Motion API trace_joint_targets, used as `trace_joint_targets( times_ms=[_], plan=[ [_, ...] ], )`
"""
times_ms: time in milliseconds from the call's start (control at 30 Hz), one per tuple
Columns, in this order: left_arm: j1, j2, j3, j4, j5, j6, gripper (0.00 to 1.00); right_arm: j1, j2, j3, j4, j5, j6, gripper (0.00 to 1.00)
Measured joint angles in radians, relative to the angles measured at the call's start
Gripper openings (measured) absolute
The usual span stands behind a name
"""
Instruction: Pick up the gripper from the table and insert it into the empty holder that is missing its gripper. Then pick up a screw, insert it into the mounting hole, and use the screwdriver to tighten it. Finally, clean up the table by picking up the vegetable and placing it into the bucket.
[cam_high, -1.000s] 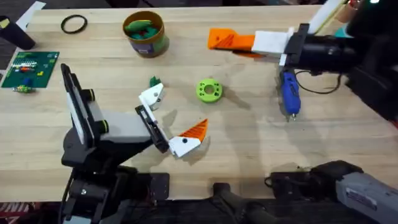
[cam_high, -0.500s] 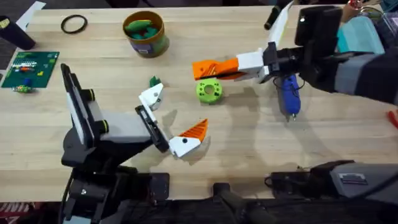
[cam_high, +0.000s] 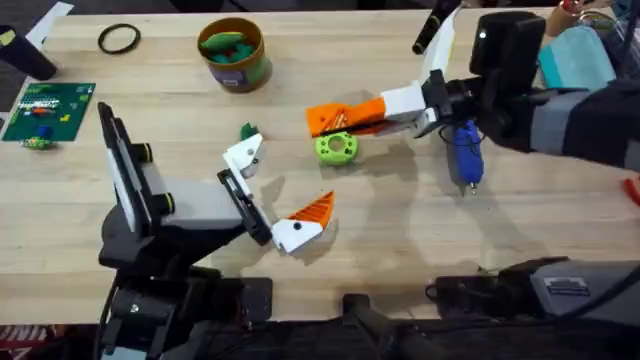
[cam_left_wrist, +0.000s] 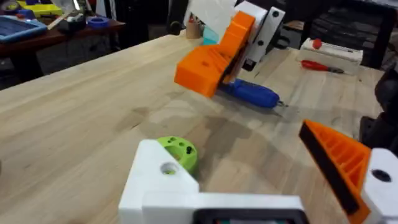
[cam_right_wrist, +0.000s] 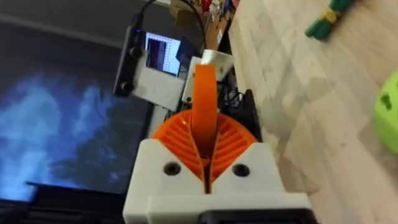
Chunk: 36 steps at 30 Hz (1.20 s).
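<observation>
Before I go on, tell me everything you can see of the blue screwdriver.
The screwdriver is a blue, pen-shaped tool, plastic by the look of it, with a thin metal tip. It lies flat on the wooden table on the right side, tip pointing toward the arms' bases. A dark cable runs from near its far end. The right gripper, with orange pads pressed together, reaches past above it toward the green disc; whether the arm touches it cannot be told.

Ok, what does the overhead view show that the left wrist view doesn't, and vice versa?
Overhead adds the bucket, the vegetable beside the holder, and a black ring at the table's far left. Left wrist adds a cluttered side table in the room behind. Both share the green disc, the screwdriver and the raised right pincer.
</observation>
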Motion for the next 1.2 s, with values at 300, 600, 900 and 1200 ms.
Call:
trace_joint_targets(
  times_ms=[300,600,900,1200],
  plan=[
    [0.000,0.000,0.000,0.000,0.000,-0.002,0.983,0.008,0.104,-0.111,0.719,-0.037,0.441,0.007],
    [0.000,0.000,0.000,0.000,0.000,-0.002,0.983,0.082,0.171,-0.124,0.778,-0.070,0.668,0.007],
    [0.000,0.000,0.000,0.000,0.000,-0.002,0.983,0.157,0.195,-0.128,0.713,-0.072,0.704,0.007],
    [0.000,0.000,0.000,0.000,0.000,-0.002,0.983,0.186,0.195,-0.128,0.707,-0.072,0.702,0.007]
  ],
)
